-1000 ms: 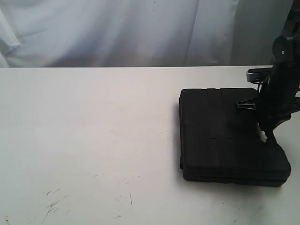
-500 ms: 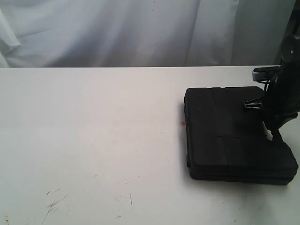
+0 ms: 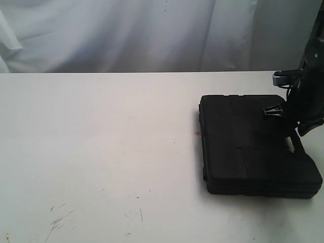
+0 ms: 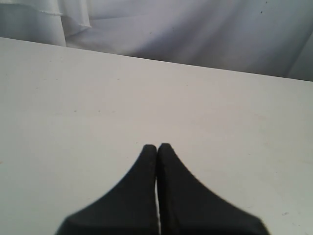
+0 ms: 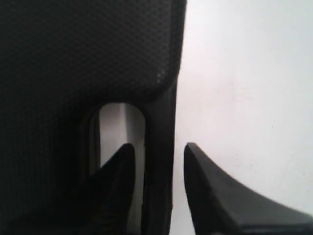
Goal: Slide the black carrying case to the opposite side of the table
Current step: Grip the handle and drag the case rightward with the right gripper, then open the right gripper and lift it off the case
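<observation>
The black carrying case (image 3: 248, 147) lies flat on the right part of the white table (image 3: 101, 142), its handle side toward the right edge. My right gripper (image 3: 294, 140) stands at that handle. In the right wrist view, the right gripper (image 5: 159, 146) is open and its two fingers straddle the handle bar (image 5: 159, 186). One finger is in the handle opening, the other outside over the table (image 5: 244, 88), with a gap on each side. The textured case lid (image 5: 88, 49) fills the rest. My left gripper (image 4: 157, 146) is shut and empty above bare table (image 4: 146, 88), out of the exterior view.
A tiny red spot (image 3: 197, 133) marks the table just left of the case. Dark scuff marks (image 3: 58, 220) lie near the front left. A white curtain (image 3: 126, 35) hangs behind the far edge. The case's right end sits close to the table's right side.
The case slid a little to the right with the right gripper, uncovering the red spot. Over the last half second the case stayed put. The left gripper's earlier state is not shown.
</observation>
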Motion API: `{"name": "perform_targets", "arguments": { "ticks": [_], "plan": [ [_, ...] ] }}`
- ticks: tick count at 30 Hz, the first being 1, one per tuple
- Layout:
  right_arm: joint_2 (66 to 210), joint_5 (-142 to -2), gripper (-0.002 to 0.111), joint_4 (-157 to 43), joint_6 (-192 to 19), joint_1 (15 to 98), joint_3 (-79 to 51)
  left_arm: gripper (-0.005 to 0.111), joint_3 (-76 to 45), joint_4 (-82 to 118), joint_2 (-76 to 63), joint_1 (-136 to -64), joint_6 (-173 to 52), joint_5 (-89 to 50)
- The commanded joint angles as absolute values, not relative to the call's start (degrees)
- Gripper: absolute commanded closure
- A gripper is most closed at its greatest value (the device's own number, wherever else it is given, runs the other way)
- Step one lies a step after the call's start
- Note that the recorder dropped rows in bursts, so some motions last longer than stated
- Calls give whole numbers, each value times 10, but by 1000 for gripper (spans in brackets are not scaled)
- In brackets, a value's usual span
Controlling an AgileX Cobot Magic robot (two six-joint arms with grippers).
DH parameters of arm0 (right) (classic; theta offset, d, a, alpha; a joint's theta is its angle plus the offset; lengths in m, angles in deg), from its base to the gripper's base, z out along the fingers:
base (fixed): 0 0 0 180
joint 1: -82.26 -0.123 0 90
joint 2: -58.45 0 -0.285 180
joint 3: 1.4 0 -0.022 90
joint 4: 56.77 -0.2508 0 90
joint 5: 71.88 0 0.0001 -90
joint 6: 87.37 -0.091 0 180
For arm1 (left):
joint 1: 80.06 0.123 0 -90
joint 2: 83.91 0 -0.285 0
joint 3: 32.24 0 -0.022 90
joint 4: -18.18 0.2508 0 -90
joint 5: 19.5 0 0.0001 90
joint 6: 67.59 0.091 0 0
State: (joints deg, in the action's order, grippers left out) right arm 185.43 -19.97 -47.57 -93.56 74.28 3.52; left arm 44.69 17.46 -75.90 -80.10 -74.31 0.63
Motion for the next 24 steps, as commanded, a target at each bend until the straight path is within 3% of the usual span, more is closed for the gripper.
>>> {"name": "perform_targets", "arguments": {
  "ticks": [1, 17, 18, 23, 24],
  "plan": [
    [1849, -207, 63, -484, -933, 745, 32, 107, 450, 170, -761, -803, -744, 0],
    [1729, -187, 65, -568, -933, 755, 33, 107, 450, 170, -761, -803, -744, 0],
    [1711, -182, 69, -579, -933, 755, 33, 107, 450, 170, -761, -803, -744, 0],
    [1618, -161, 108, -655, -907, 755, 30, 107, 450, 170, -761, -803, -744, 0],
    [1600, -162, 108, -664, -899, 754, 28, 107, 450, 170, -761, -803, -744, 0]
  ]
}}
